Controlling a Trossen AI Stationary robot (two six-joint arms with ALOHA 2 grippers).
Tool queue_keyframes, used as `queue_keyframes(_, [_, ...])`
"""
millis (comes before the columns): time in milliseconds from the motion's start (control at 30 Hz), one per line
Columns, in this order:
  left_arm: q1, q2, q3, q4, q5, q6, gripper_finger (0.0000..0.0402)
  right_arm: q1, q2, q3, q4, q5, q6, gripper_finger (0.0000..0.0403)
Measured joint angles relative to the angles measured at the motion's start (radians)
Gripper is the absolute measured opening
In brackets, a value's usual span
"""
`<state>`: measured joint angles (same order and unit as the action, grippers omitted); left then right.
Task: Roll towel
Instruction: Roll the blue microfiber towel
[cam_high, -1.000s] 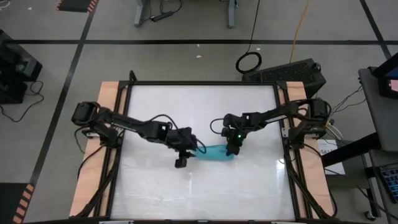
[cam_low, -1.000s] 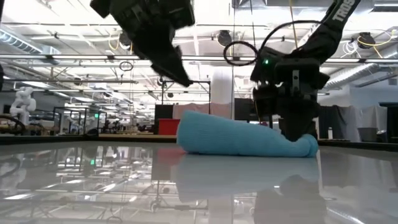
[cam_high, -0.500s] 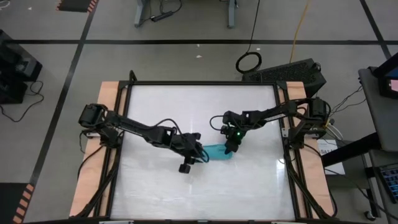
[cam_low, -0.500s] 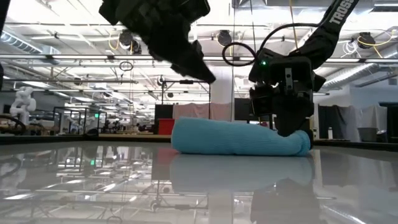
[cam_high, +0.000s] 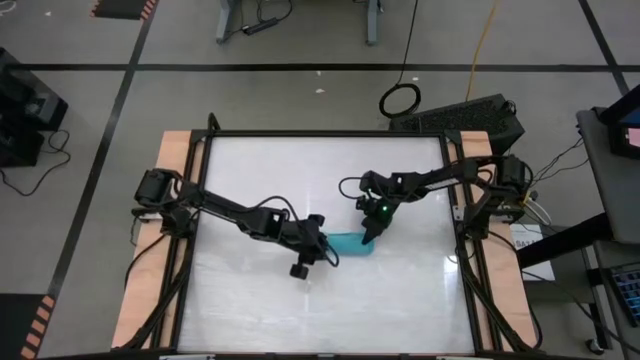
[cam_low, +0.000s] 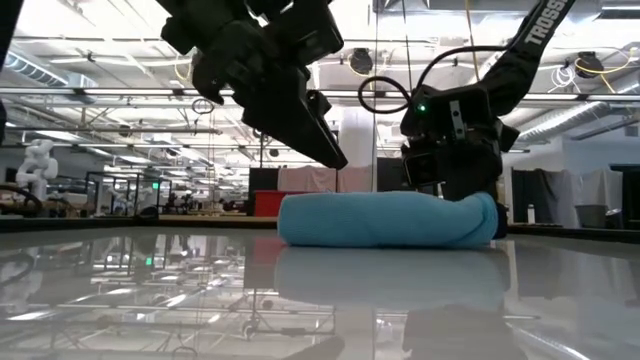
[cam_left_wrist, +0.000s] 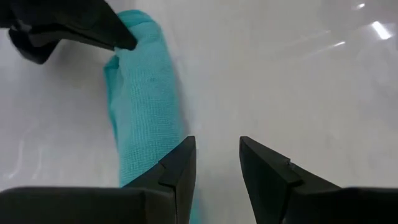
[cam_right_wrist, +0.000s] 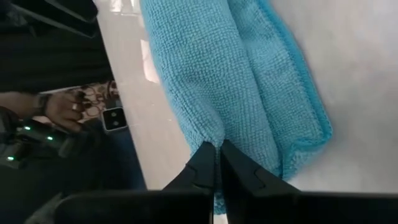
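Item: towel (cam_high: 348, 243), turquoise cloth, already a short thick roll lying lengthwise on the white worktop (cam_high: 400, 300), near its middle; in the low view the towel (cam_low: 385, 219) shows as a rounded bolster with one end slightly raised

Right gripper (cam_high: 368, 238): at the right-hand end of the roll, jaws closed; in the right wrist view the right gripper (cam_right_wrist: 217, 163) has its tips pressed together at a fold in the cloth (cam_right_wrist: 211, 74), seemingly pinching it. Over the last second this arm has drawn back a little toward the far side, and the roll end under it has lifted off the worktop where before it lay flat

Left gripper (cam_high: 316, 250): at the left-hand end of the roll, jaws partly open with nothing between them; in the left wrist view the left gripper (cam_left_wrist: 214, 168) has one finger (cam_left_wrist: 177, 171) above the towel's near edge (cam_left_wrist: 146, 106), the other over bare worktop. A second ago it was already beside the roll's end; it has since come down a little, still clear of the worktop, and the roll looks shorter and tighter from above

Beyond the worktop: a person's hand (cam_right_wrist: 65, 107) with a wristwatch, seen in the right wrist view only

Assessment: rolling appears largely done; the recent moves read as tidying and compacting. Risk, as judged: a pinched fold could pull the outer layer loose when that end is let go
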<state>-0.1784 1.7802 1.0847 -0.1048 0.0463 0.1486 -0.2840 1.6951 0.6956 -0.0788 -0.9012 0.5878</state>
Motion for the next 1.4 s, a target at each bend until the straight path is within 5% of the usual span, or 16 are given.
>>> queue_keyframes(600, [0.099,0.099,0.0,-0.004,0.018,-0.038,0.0128,-0.055,-0.001,0.0,-0.002,-0.049,-0.008,0.0033])
queue_keyframes(1033, [0.118,0.117,0.0,-0.012,0.056,-0.065,0.0128,-0.104,-0.165,0.0,-0.01,-0.039,-0.18,0.0192])
queue_keyframes(1400, [0.121,0.117,0.0,-0.009,0.057,-0.065,0.0128,0.079,-0.28,0.001,-0.006,0.262,-0.492,0.0175])
